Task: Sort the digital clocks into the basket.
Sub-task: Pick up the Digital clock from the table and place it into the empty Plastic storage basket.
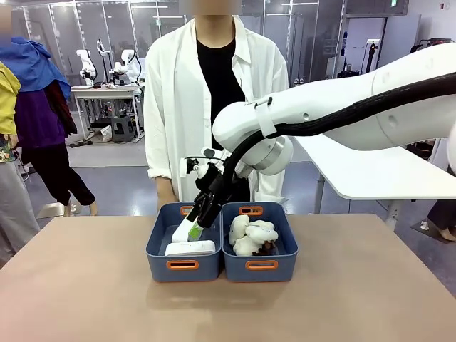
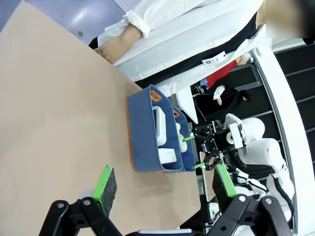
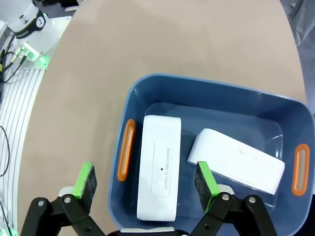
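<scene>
Two white digital clocks lie in the left blue basket (image 1: pixel 157 249); one clock (image 1: pixel 190 248) is at its near end. My right gripper (image 1: pixel 194 229) hangs open just above this basket, holding nothing. In the right wrist view, one clock (image 3: pixel 158 167) lies lengthwise and the other clock (image 3: pixel 236 161) lies at an angle in the basket (image 3: pixel 197 81). The right gripper (image 3: pixel 145 182) is spread over the first clock without touching it. My left gripper (image 2: pixel 163 184) stands open above the bare table, well short of the basket (image 2: pixel 140 137).
An identical blue bin (image 1: pixel 285 249) touches the basket's right side and holds cream plush toys (image 1: pixel 251 235). A person in a white coat (image 1: pixel 171 107) stands at the far edge behind the bins, with a hand (image 2: pixel 115 46) near the table (image 1: pixel 85 285).
</scene>
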Controlling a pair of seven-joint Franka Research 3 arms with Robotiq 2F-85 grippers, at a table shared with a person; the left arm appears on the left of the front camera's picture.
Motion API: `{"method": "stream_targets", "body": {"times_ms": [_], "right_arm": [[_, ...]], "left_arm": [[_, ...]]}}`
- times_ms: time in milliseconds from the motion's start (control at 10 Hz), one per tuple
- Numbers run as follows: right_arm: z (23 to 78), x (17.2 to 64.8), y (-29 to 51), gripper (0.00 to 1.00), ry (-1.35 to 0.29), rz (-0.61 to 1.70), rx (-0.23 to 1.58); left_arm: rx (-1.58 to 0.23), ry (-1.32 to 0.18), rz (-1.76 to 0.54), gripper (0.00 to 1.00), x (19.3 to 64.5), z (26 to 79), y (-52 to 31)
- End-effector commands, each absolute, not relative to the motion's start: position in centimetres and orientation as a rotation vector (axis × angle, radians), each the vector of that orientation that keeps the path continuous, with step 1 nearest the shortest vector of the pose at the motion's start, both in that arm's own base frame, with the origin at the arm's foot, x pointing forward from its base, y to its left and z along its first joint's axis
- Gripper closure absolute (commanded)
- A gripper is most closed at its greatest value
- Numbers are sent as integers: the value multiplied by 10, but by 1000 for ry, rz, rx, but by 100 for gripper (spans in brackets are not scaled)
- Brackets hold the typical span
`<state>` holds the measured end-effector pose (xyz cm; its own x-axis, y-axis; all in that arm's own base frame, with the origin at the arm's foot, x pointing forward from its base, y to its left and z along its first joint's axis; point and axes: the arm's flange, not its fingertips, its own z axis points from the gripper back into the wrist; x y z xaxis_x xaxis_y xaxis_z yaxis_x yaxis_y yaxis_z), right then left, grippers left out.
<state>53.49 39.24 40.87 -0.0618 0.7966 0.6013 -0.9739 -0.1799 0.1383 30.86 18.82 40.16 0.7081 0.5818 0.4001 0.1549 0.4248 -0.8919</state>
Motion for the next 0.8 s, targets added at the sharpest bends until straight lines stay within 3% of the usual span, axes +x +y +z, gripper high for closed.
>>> {"method": "stream_targets", "body": {"times_ms": [0,500,700], "right_arm": [[410,538,394,0,-357,1639,643],[409,539,393,0,-360,1637,660],[427,499,311,0,-374,1431,913]], "left_arm": [[-1141,-765,309,0,306,406,189],[-1141,-765,309,0,306,406,189],[-1141,-765,309,0,306,406,189]]}}
